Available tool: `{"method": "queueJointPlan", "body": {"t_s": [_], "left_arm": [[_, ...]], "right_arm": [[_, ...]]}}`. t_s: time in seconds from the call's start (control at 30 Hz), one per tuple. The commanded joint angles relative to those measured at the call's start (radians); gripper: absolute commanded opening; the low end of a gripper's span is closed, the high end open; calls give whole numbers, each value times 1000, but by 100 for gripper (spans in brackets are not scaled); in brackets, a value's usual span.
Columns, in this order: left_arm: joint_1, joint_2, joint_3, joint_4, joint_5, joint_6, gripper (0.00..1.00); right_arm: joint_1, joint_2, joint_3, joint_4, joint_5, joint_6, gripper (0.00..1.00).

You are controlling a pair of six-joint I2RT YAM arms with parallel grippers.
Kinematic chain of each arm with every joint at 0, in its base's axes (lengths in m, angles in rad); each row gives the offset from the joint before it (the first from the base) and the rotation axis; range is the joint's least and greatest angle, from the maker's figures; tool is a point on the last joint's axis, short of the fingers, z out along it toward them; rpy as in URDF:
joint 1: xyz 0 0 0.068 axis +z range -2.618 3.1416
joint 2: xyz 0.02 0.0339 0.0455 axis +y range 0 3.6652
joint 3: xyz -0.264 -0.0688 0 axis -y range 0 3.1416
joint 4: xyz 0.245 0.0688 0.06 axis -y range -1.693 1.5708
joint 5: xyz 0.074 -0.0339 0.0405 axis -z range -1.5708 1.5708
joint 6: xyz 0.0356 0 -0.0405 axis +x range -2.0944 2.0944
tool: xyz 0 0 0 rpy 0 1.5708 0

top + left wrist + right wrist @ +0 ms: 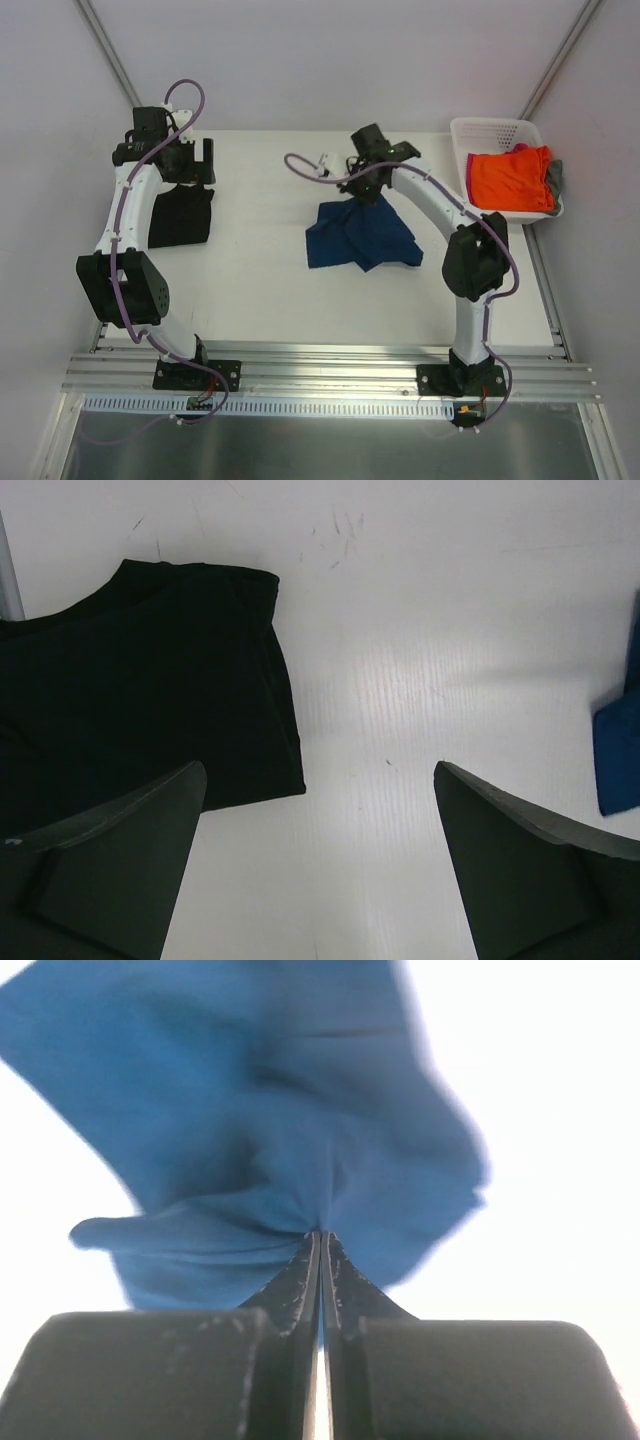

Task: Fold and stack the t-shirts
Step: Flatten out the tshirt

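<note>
Right gripper [320, 1235] has its two fingers pressed flat together with a pinch of the navy blue t-shirt [280, 1110] caught between the tips; the cloth puckers into tight radiating creases at the pinch point and fans out beyond it in loose, rumpled folds. From the top view this gripper [372, 192] sits at the far edge of the shirt [360, 235], near the middle of the white table [260, 270]. The shirt is gathered to a peak under the claw, and its lower part spreads on the surface in an uneven, crumpled shape with several pointed corners. No print shows on the visible side. Left gripper [320, 770] is spread wide with nothing between its fingers, hovering over bare table. The black t-shirt [130, 680] lies just beside the left finger, flat and smooth with a straight edge and a squared corner. In the top view it [182, 215] is a neat dark rectangle at the table's left side, under the left arm. A strip of the navy cloth [620, 750] shows at the right border of the left wrist view. At the far right, a white plastic basket [495, 128] holds a bunched orange t-shirt [510, 178], with a pink one [520, 148] peeking behind it and a grey one [556, 178] at its right edge.
</note>
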Motion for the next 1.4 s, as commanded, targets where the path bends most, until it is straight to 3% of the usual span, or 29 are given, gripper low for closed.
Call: {"method": "queueJointPlan", "body": {"t_s": [0.0, 0.13, 0.33, 0.43, 0.47, 0.6, 0.73, 0.97, 1.07, 1.37], "left_arm": [[-1, -21, 41, -13, -14, 7, 99], [-3, -5, 63, -11, -18, 4, 99], [-3, 7, 77, -7, -6, -5, 99], [-1, 8, 75, -4, -6, -5, 99], [-3, 8, 75, -4, -8, -5, 99], [-4, 13, 77, -2, -9, -6, 99], [-3, 19, 78, -2, -1, -23, 99], [-6, -2, 74, 0, -3, -28, 99], [-4, -21, 67, 0, -3, -31, 99], [-4, -91, 9, 0, -11, -31, 99]], "right_arm": [[-137, -13, 196, 29, 106, 18, 1], [-231, 2, 314, 38, 157, -55, 1], [-336, -39, 158, -31, 193, -63, 0], [-340, -24, 107, -138, 175, -49, 33], [-333, -24, 116, -152, 128, -26, 39], [-267, -15, 240, -119, 86, 55, 41], [-144, 3, 233, 10, 152, 5, 41], [17, 148, 236, 117, 86, -66, 41], [19, 158, 150, 297, 66, -83, 48], [-21, 353, 302, 305, 222, -121, 48]]}}
